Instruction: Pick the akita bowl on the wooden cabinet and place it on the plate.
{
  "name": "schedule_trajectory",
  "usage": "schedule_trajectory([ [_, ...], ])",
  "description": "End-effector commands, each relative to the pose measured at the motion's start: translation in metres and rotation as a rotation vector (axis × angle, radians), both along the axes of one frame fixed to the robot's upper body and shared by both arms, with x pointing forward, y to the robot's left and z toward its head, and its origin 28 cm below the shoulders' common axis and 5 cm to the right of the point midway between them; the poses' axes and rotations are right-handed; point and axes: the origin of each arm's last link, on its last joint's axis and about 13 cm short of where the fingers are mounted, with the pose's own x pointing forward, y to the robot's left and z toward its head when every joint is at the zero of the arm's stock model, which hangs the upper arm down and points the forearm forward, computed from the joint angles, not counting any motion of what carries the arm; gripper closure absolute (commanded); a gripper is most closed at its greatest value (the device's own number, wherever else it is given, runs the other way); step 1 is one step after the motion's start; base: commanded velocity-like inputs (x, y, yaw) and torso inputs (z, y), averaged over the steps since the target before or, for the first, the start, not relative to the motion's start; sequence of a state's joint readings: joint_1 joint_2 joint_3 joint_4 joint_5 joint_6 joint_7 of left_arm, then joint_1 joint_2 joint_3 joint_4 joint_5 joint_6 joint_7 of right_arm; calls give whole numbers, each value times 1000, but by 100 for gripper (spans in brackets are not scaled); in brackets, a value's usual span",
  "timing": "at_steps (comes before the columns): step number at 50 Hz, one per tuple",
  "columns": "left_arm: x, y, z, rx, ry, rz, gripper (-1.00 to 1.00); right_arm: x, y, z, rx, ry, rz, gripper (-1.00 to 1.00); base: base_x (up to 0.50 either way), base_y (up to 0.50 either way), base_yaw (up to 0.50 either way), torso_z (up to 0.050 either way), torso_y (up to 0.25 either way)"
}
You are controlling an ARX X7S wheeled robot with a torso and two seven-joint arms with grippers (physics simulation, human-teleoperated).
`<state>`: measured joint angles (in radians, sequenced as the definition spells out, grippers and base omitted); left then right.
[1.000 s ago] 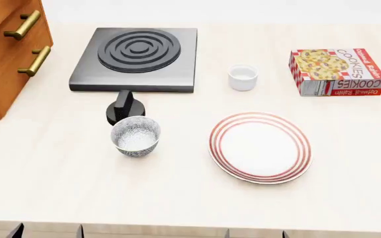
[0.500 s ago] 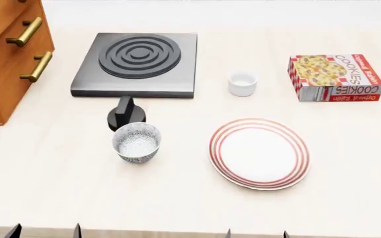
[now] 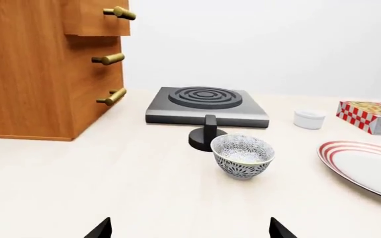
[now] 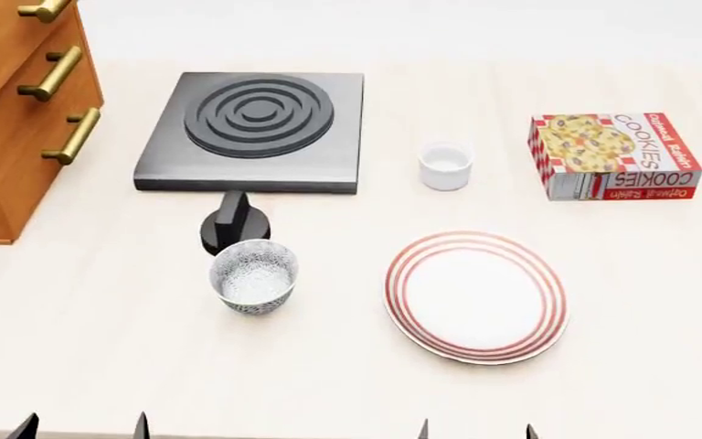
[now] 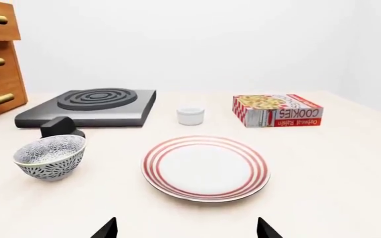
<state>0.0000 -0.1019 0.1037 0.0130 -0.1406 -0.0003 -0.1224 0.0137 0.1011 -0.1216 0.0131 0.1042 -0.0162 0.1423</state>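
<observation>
The wooden cabinet (image 4: 10, 137) stands at the far left of the table, showing brass handles in the left wrist view (image 3: 31, 69); its top is outside every frame, so the akita bowl on it is out of view. The plate (image 4: 475, 294), white with red rings, lies on the table right of centre and is bare in the right wrist view (image 5: 205, 167). My left gripper (image 4: 83, 428) and right gripper (image 4: 477, 430) hover at the near edge, both open with nothing between the fingertips (image 3: 101, 229) (image 5: 105, 228).
A blue-white patterned bowl (image 4: 253, 274) stands upright on the table, left of the plate and just in front of a black knob (image 4: 234, 222). Behind are a black stove plate (image 4: 253, 119), a small white cup (image 4: 445, 166) and a cookie box (image 4: 613, 155).
The head view has tilted, so the whole scene sits lower in the picture and a third cabinet handle shows. Nothing on the table has moved.
</observation>
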Motion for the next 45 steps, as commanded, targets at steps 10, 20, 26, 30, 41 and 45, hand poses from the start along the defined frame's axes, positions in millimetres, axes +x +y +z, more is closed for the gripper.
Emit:
schedule_trajectory([
  [10,-1,0,0,8,-18,4,-100,-1,0,1,-6,-11,-3,-100,0,0,0,27,0],
  [20,-1,-1,1,14,-20,2,-100,-1,0,1,-53,-13,-2,-100,0,33,0,0,0],
  [26,-2,-1,1,16,-22,2,-100,-1,1,1,-62,-13,0,-100,0,486,0,0,0],
  [30,-2,-1,1,17,-22,2,-100,-1,1,1,-64,-10,1,-100,0,500,0,0,0],
  [41,-1,-1,0,20,-22,3,-100,-1,1,0,-62,-8,2,-100,0,500,0,0,0],
  [45,-1,-1,0,21,-22,3,-100,-1,1,0,-60,-10,3,-100,0,500,0,0,0],
])
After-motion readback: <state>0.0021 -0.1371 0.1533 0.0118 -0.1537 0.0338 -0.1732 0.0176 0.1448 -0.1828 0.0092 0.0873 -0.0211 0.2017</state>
